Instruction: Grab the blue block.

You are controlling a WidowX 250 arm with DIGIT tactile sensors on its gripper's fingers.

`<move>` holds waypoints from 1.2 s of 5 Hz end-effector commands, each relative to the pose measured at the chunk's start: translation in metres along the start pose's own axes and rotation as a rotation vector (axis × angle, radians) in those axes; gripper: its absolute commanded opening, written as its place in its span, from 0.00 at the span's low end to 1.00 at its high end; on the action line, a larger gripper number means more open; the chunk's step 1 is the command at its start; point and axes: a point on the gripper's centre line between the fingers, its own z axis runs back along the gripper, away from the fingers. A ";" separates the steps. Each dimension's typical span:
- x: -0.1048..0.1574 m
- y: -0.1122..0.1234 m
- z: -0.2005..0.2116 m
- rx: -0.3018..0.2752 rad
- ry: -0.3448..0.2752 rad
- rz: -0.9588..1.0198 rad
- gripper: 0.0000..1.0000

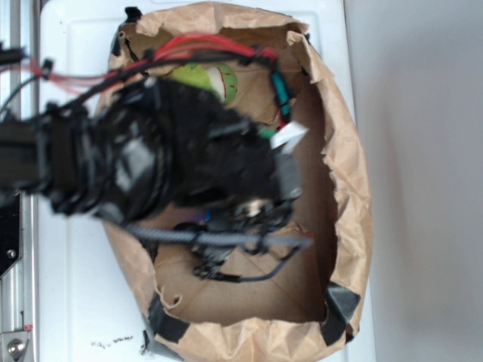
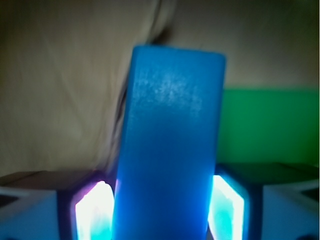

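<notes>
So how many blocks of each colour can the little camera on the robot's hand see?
Blue: 1, the flat bright-blue rectangular block, standing between the two glowing fingers of the pincer.
Green: 1, the green rectangular block behind it, partly hidden.
Total: 2 blocks.

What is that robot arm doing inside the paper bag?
The black robot arm is reaching down into the torn-open brown paper bag. Its wrist camera shows a flat bright-blue rectangular block standing between the two glowing fingers of the gripper, which look pressed against its sides. A green block sits right behind. From outside, the arm hides the blue block.
</notes>
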 end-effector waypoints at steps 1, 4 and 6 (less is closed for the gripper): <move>0.018 0.044 0.060 0.025 -0.102 0.132 0.00; -0.007 0.043 0.106 0.063 -0.212 0.134 0.00; -0.021 0.034 0.115 0.097 -0.156 0.119 0.00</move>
